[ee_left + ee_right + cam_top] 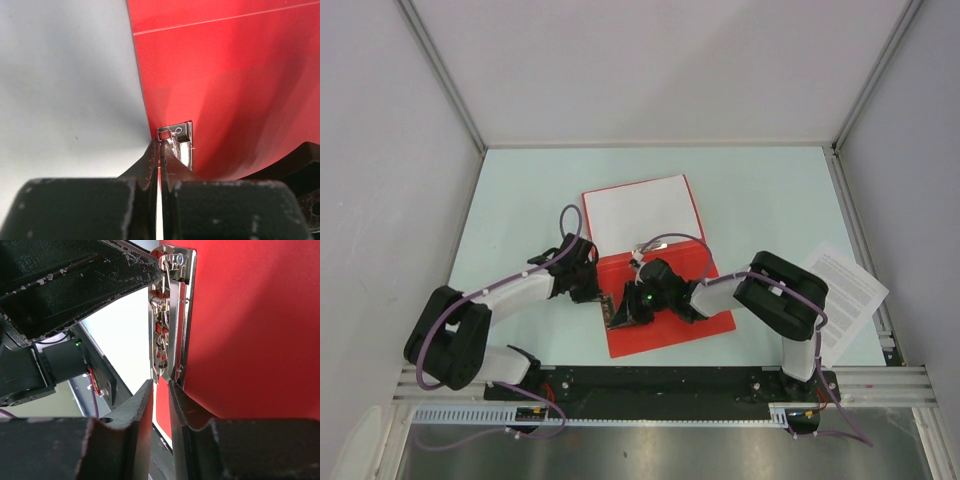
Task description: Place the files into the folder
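Prob. working spring clip (167, 315) of folder (660, 335): L gripper (160, 145) jaws closed at one end, R gripper (161, 387) jaws slightly apart at other. Next: raise clip, fetch loose sheet (850, 285).

Lying flat at centre, red folder (672, 328), white sheet (640, 215) resting on its far half, printed sheet (846, 290) lying well apart, far right.

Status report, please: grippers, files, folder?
Left gripper shut on clip of folder. Right gripper at clip's other end, grip unclear. One sheet on folder, loose sheet to the right.
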Available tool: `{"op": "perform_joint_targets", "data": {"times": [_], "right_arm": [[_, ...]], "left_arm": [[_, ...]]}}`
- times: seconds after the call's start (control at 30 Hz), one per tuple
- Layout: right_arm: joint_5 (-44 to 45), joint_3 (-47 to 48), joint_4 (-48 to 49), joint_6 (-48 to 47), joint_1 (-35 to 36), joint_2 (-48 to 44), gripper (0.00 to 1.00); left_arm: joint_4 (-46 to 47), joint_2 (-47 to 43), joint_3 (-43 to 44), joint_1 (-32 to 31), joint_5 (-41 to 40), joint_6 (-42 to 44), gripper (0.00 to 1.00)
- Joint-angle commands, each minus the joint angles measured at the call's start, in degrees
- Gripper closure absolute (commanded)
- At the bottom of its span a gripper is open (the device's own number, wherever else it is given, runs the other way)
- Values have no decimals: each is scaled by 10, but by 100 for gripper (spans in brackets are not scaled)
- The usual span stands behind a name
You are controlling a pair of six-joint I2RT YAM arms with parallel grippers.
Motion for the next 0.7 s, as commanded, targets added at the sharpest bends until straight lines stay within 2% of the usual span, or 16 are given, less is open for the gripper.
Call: {"op": "perform_joint_targets", "data": {"times": [0.0, 0.5, 0.6, 0.67], "right_arm": [[-1, -4, 38, 10, 2, 20, 77], [-13, -4, 76, 30, -2, 35, 79], [-16, -4, 84, 33, -4, 38, 83], [-14, -4, 90, 34, -4, 39, 89]], "left_arm": [[-7, -5, -19, -4, -19, -9, 100], [-6, -22, -39, -7, -22, -25, 100], [-8, -25, -41, -8, -25, -31, 100], [-8, -26, -41, -8, -24, -31, 100]]}}
